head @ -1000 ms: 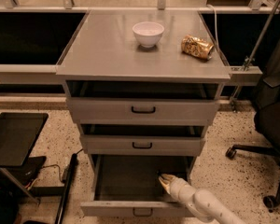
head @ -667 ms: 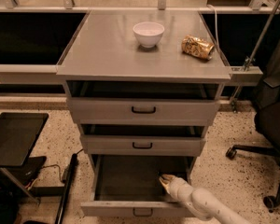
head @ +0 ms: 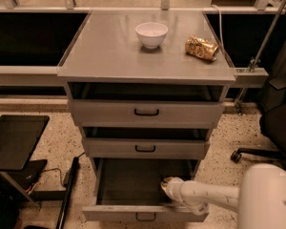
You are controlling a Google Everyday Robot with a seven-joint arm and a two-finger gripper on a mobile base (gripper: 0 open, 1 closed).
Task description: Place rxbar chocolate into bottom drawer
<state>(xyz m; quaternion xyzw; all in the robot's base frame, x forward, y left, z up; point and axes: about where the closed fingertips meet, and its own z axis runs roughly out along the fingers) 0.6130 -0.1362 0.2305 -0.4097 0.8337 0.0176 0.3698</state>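
Observation:
The bottom drawer [head: 119, 213] is pulled out, with a dark handle on its front, and its grey inside shows. My gripper [head: 166, 185] is down inside the drawer at its right side, at the end of my white arm [head: 205, 194], which comes in from the lower right. The rxbar chocolate does not show; it may be hidden by the gripper. The two shallower drawers above are slightly open.
A white bowl [head: 151, 34] and a crinkled gold snack bag [head: 201, 47] sit on the cabinet top [head: 100, 51]. A black stand [head: 14, 140] and cables lie on the floor at left. An office chair base [head: 257, 154] is at right.
The gripper tip stays at the same spot in the drawer. The arm behind it has swung so it now lies more level, and a large white arm link shows at the lower right.

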